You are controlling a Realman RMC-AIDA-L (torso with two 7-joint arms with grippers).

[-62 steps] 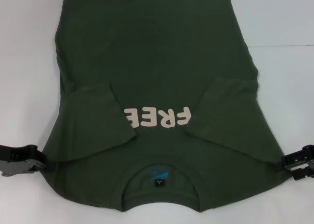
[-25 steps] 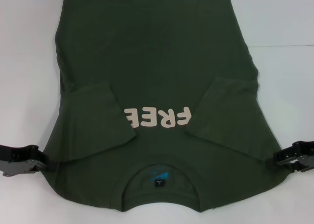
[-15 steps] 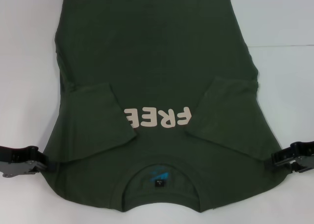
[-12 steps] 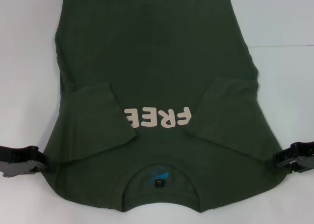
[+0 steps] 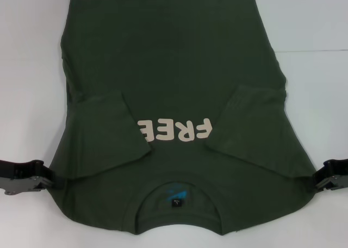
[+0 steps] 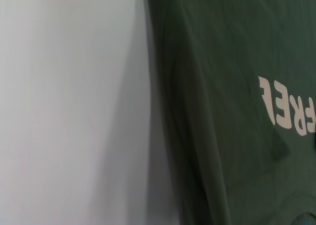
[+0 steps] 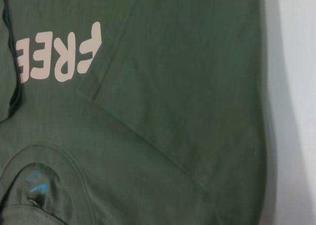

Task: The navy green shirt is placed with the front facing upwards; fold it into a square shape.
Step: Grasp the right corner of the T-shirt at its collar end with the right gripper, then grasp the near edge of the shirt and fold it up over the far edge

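Shirt (image 5: 174, 95) lies flat on the white table (image 5: 315, 36), front up, collar (image 5: 176, 202) nearest the robot, hem at the far edge. Both sleeves are already folded in over the chest, flanking the cream "FREE" lettering (image 5: 173, 129).

Nearest row: left gripper (image 5: 32, 177) sits low at the left shoulder edge, touching the cloth. Same spot as 2.5 s ago, no motion. Its fingers are pinching fabric; its wrist view shows only the shirt's side edge and bare table.

Right gripper (image 5: 333, 177) is what changed. A second ago it was pressed against the right shoulder corner; now it's slightly lower and closing at the same shoulder edge. The shoulder corner looks flat and undisturbed. Finger state: closing. Its wrist view shows the folded right sleeve (image 7: 187, 87) and the blue neck label (image 7: 37, 183), no fingers.

Read: right side either missed its grab or is re-approaching. Sleeve stage done; the lengthwise fold, collar end toward hem, isn't started. Both arms need shoulder corners pinched before lifting, otherwise the fold skews.

Far end: hem flat, untouched.
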